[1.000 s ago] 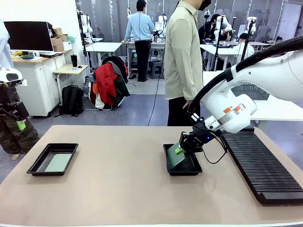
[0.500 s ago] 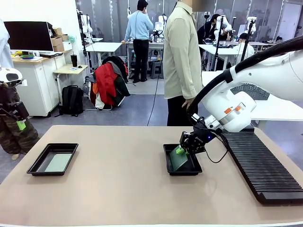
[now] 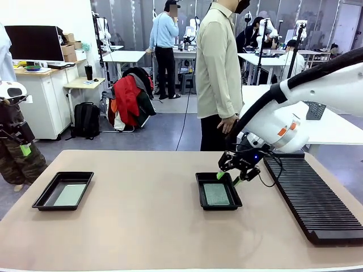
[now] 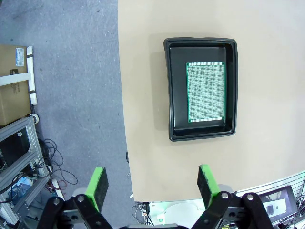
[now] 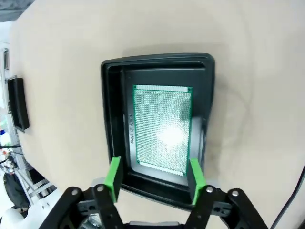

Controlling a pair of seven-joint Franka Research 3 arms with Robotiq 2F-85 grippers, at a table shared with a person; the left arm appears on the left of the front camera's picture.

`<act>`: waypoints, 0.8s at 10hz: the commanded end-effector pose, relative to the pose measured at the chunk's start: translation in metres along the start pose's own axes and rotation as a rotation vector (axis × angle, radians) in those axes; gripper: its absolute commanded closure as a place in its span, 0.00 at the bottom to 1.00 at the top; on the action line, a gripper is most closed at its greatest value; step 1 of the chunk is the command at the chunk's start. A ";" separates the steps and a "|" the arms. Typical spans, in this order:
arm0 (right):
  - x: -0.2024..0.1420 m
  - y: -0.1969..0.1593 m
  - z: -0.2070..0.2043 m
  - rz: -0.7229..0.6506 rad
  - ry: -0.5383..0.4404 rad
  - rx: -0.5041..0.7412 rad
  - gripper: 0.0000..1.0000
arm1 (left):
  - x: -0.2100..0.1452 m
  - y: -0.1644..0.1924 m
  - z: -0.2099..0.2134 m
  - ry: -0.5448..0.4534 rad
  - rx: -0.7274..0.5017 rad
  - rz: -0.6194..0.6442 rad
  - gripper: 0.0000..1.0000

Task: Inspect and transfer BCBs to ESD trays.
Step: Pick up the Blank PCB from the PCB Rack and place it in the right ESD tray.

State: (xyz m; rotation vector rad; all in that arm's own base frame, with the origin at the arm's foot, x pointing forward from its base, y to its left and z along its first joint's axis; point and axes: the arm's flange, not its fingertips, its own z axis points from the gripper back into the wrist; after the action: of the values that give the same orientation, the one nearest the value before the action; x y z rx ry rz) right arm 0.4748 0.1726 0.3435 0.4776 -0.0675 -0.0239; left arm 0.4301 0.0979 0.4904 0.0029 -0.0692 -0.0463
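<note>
Front view: BCB [image 3: 216,194] inside tray [image 3: 201,190].

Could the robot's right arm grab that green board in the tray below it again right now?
Probably yes: the right gripper hangs open just above the tray, and the board lies flat, uncovered, though flat boards are awkward to pinch.

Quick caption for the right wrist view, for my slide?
Right gripper, fingers open, above a green BCB lying flat in a black ESD tray.
</note>
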 end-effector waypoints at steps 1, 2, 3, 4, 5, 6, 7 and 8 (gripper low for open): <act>-0.013 0.015 0.020 -0.006 -0.032 -0.137 0.12 | 0.000 0.000 -0.001 -0.008 -0.001 0.004 0.00; -0.017 0.020 0.029 0.007 -0.033 -0.183 0.05 | 0.000 0.000 -0.001 -0.008 -0.001 0.004 0.00; -0.019 0.024 0.037 0.013 -0.033 -0.230 0.00 | 0.000 0.000 -0.001 -0.008 -0.001 0.004 0.00; -0.019 0.029 0.045 0.018 -0.037 -0.263 0.00 | 0.000 0.000 -0.001 -0.008 -0.001 0.004 0.00; -0.018 0.032 0.051 0.017 -0.042 -0.290 0.00 | 0.000 0.000 -0.001 -0.008 -0.001 0.004 0.00; -0.016 0.034 0.054 0.021 -0.042 -0.310 0.00 | 0.000 0.000 -0.001 -0.008 -0.001 0.004 0.00; -0.016 0.035 0.056 0.028 -0.026 -0.322 0.00 | 0.000 0.000 -0.001 -0.008 -0.001 0.004 0.00; -0.018 0.027 0.053 0.037 -0.050 -0.272 0.00 | 0.000 0.000 -0.001 -0.008 -0.001 0.004 0.00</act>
State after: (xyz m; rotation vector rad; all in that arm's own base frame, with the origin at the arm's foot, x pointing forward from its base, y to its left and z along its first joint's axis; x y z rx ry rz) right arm 0.4529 0.1736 0.4054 0.1874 -0.1124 -0.0017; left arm 0.4301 0.0979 0.4904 0.0029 -0.0692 -0.0463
